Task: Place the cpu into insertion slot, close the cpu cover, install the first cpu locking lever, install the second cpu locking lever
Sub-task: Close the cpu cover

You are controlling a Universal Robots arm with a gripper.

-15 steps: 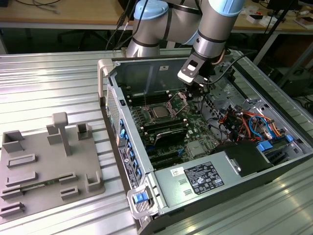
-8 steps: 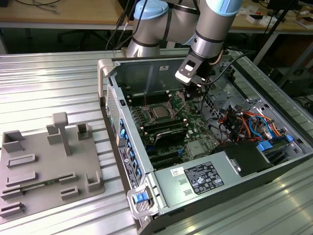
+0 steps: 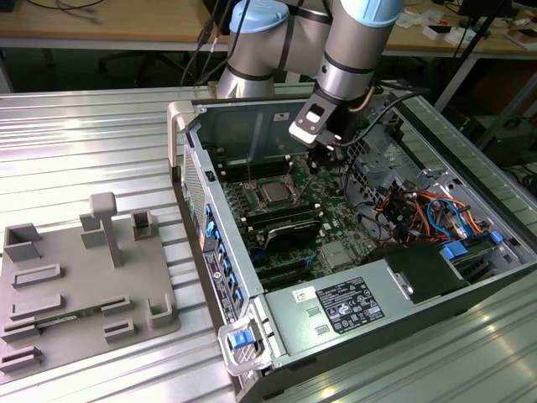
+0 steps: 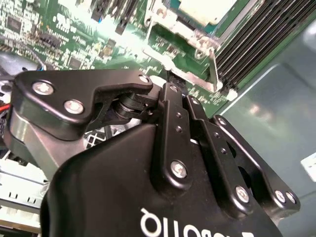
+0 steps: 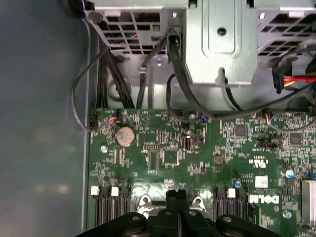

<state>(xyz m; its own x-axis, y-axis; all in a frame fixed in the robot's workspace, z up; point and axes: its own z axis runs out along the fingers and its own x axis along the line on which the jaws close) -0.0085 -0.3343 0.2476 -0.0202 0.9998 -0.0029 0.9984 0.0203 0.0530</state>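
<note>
Ribbed metal table (image 3: 101,134), open computer case (image 3: 191,159): gripper (image 5: 176,195), fingers together and empty, tips beside a locking lever (image 4: 157,58); cpu (image 3: 275,194) just beyond them under the apparently lowered cpu cover (image 4: 165,22); lever step, judged to need a firm downward push.

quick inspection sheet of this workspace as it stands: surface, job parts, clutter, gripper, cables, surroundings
surface: ribbed metal table with an open computer case lying on it.
job's things: cpu seated on the green board, silver cover down around it; lever rod beside it, latched or not cannot be told.
clutter: grey fixture tray at the exterior view's left of the case.
grippers: gripper shut, tips low over the board, at the exterior view's right of the cpu.
cables: orange and blue cables and black cables inside the case.
surroundings: wooden benches behind.
</note>
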